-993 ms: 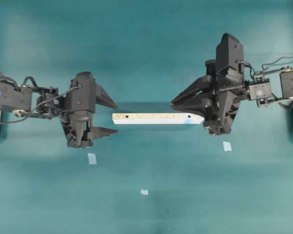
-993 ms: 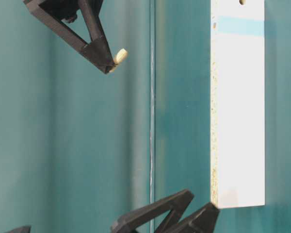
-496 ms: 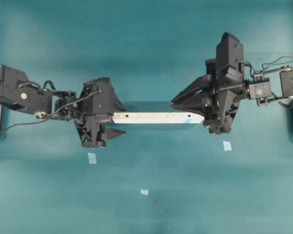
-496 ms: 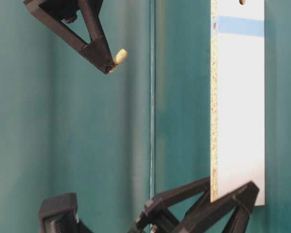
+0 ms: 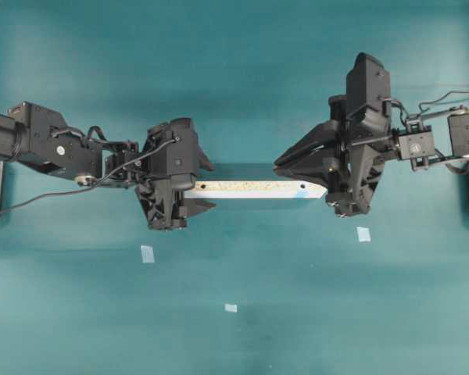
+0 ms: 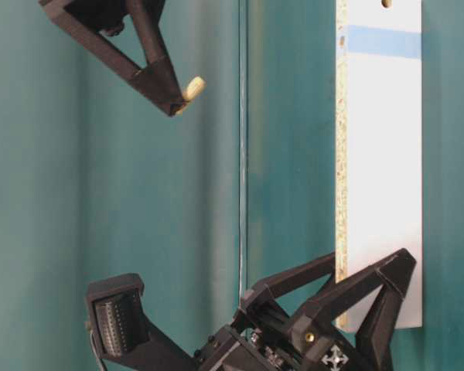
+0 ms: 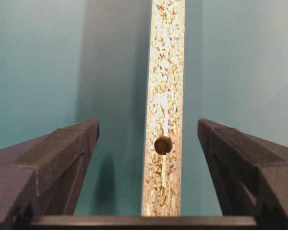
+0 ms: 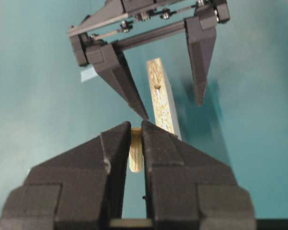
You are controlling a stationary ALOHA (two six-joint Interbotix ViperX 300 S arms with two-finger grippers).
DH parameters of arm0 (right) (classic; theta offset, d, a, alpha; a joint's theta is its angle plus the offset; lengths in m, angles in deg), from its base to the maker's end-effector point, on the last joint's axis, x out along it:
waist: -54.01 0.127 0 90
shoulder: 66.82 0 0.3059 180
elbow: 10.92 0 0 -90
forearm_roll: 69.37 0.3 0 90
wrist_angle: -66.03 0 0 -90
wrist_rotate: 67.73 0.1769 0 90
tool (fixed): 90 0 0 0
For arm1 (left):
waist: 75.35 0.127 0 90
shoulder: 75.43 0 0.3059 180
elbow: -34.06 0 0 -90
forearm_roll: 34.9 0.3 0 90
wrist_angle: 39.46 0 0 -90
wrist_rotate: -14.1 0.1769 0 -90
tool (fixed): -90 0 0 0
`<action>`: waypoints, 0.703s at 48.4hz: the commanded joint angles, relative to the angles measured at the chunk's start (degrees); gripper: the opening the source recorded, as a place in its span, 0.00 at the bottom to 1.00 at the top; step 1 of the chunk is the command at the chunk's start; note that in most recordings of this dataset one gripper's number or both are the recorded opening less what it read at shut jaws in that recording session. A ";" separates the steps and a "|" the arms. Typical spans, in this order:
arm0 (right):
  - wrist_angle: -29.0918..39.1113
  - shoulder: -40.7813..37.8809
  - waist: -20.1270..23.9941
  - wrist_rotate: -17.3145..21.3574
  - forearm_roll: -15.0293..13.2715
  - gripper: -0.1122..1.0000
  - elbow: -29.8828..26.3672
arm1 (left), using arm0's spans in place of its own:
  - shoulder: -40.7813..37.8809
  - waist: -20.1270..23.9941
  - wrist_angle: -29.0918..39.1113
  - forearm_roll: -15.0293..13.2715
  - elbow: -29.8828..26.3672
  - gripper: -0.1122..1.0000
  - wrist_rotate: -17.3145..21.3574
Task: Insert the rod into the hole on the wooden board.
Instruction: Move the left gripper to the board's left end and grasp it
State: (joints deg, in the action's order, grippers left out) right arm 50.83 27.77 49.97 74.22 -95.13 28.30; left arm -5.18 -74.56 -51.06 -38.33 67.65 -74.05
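Observation:
The wooden board [image 5: 254, 189] stands on its long edge, speckled edge up, in the middle of the table. The hole [image 5: 302, 187] sits by the blue mark [image 6: 383, 41] at its right end. My left gripper [image 5: 201, 189] is open and straddles the board's other, unmarked end, with a gap on each side of the board [image 7: 165, 72] in the left wrist view. My right gripper [image 5: 277, 166] is shut on the rod [image 8: 136, 154], a short cream dowel [image 6: 192, 86], and hovers above and behind the marked end. The right wrist view does not show the marked end's hole.
The board's unmarked end has a like dark hole [image 7: 163, 144] between my left fingers. Pale-blue tape squares [image 5: 147, 254] [image 5: 230, 308] [image 5: 363, 233] lie flat on the teal table [image 5: 234, 78] in front of the board.
My left arm has moved right until its open jaws reach around the board's unmarked end. My right gripper and the rod have stayed where they were.

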 commanded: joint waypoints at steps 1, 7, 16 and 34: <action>-0.70 0.53 -0.09 0.09 0.00 0.19 -0.18 | 0.88 0.09 -0.44 0.09 -0.62 0.94 0.44; -0.62 0.53 -0.09 0.09 -0.09 0.19 0.09 | 0.88 0.09 -0.44 0.18 -0.44 0.92 0.53; -0.62 0.53 -0.09 0.09 0.00 0.19 0.09 | 0.97 0.00 -0.62 0.26 -0.44 0.73 2.64; -0.62 0.44 -0.35 0.09 0.00 0.19 0.00 | 0.62 -1.67 -0.26 0.09 -0.70 0.65 4.22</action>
State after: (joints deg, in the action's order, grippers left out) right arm 50.83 27.77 49.88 74.22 -95.04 28.91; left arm -5.27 -75.35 -51.24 -38.24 67.74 -69.83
